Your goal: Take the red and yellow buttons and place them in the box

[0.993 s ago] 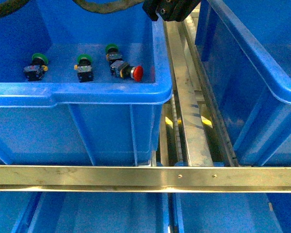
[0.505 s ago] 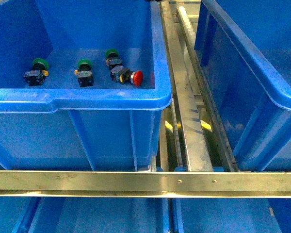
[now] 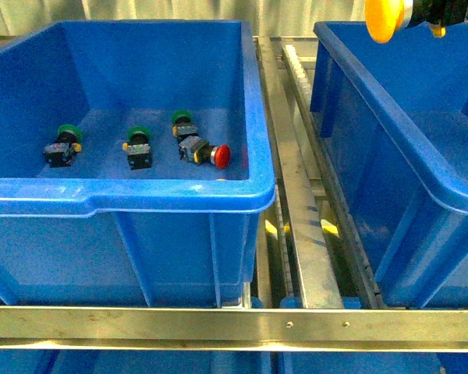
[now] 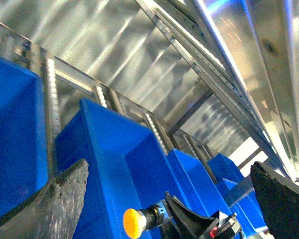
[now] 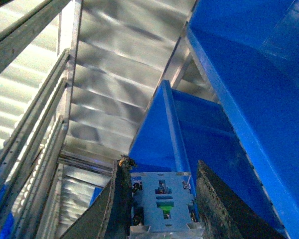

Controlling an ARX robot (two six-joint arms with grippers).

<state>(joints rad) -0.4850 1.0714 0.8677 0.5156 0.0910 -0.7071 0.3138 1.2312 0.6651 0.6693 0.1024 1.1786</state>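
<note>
The right gripper (image 5: 162, 199) is clenched on the yellow button (image 3: 382, 19), its two dark fingers (image 5: 120, 204) pressing either side of the switch's blue-grey body. In the front view the yellow cap shows at the top edge, held in the air over the far-left part of the right bin (image 3: 421, 167), with only a sliver of the gripper behind it. The left wrist view shows the same button from afar, cap pointing sideways, carried by the dark right arm above a row of blue bins.

The left gripper (image 4: 164, 199) is released: its fingers (image 4: 55, 199) stand wide apart with nothing between them, pointing up toward the metal racking.

In the left bin (image 3: 140, 195), one red button (image 3: 206, 152) lies on its side on the floor, cap toward the right wall. A green button (image 3: 182, 123) sits touching it just behind; two more green buttons (image 3: 138, 147) (image 3: 64, 145) stand apart further left. A metal roller rail (image 3: 300, 195) runs between the two bins.
</note>
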